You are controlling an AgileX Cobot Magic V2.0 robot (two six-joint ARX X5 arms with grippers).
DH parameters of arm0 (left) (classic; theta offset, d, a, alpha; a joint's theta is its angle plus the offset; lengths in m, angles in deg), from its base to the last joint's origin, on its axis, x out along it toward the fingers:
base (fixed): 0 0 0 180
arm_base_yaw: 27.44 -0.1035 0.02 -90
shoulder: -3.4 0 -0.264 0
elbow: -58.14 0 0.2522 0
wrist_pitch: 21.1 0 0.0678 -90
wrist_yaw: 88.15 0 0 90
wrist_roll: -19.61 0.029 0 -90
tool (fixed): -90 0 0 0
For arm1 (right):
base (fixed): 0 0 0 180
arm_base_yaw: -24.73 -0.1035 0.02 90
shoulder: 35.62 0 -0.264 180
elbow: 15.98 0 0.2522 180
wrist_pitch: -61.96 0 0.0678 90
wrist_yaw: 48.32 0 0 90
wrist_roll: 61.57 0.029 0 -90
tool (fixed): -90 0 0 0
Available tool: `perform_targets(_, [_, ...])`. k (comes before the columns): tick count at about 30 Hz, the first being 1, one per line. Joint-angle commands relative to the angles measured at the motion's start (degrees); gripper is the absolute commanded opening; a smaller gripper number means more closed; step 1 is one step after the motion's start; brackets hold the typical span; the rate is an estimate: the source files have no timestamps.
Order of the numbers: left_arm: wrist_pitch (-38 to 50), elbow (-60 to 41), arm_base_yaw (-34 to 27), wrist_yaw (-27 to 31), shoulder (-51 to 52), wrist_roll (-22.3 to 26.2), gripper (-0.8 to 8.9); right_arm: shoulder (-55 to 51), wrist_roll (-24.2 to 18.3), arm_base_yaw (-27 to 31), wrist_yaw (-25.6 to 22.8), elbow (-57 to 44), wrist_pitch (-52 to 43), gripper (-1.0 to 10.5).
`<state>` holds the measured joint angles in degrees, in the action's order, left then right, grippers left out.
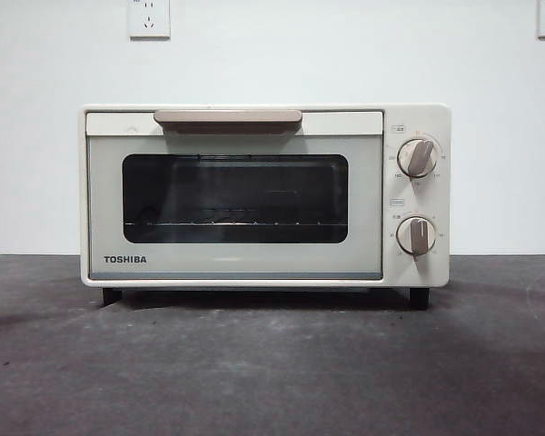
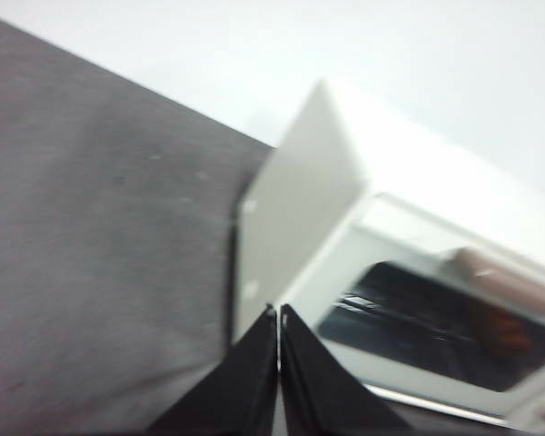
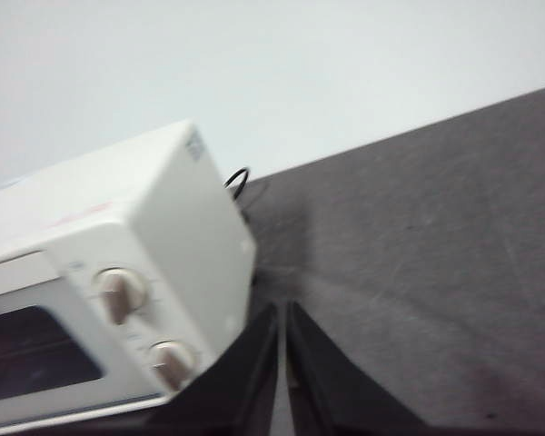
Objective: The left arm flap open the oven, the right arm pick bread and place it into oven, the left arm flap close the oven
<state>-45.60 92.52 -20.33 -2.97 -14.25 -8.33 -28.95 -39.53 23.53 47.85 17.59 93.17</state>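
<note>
Standing shut, cream TOSHIBA oven (image 1: 254, 195), dark glass door, beige handle (image 1: 228, 119)

Even, soft light; both wrist views blurred, oven (image 2: 409, 272) overexposed.

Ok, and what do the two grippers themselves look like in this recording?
Only the wrist views show them; the front view shows no arm. The left gripper has two plain black jaws, wedge-shaped and tapering to pointed tips, with smooth matte faces. The right gripper looks the same: two black, tapered, pointed jaws. No markings, cables or arm links are visible on the grippers.
</note>
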Motion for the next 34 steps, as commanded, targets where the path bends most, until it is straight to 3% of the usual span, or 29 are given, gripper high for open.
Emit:
perform_targets(1, [-0.7, 7.2, 0.9, -2.2, -5.6, 2.1, 0.11, 2.9, -0.7, -0.2, 2.9, 5.2, 1.5, 0.1])
perform_targets(9, [-10.2, 24.5, 5.0, -11.5, -20.3, 9.8, 0.11, 13.1, -8.0, -0.2, 8.3, 20.1, 11.5, 0.1])
perform_targets(14, [-15.3, 30.2, 10.7, -12.2, -24.2, 16.2, 0.1, 18.6, -14.9, -0.6, 13.0, 27.8, 17.2, 0.1])
perform_targets(19, [-18.0, 33.0, 16.0, -13.1, -25.2, 20.0, 0.1, 21.5, -20.5, -5.7, 13.6, 32.1, 21.4, 0.1])
perform_targets(25, [-18.4, 33.0, 18.5, -16.8, -24.3, 19.8, 0.1, 21.7, -20.9, -9.8, 19.9, 32.3, 23.9, 0.1])
perform_targets(29, [-18.3, 33.0, 18.5, -16.7, -24.3, 19.6, 0.11, 21.7, -19.3, -9.9, 20.9, 32.3, 25.6, 0.2])
perform_targets(32, [-17.7, 33.0, 18.5, -16.7, -24.3, 19.7, 0.61, 21.7, -19.0, -9.9, 20.8, 32.3, 25.7, 1.0])
perform_targets(34, [-17.6, 33.0, 18.5, -16.7, -24.3, 19.8, 1.7, 21.7, -18.4, -9.9, 20.7, 32.3, 25.6, 2.3])
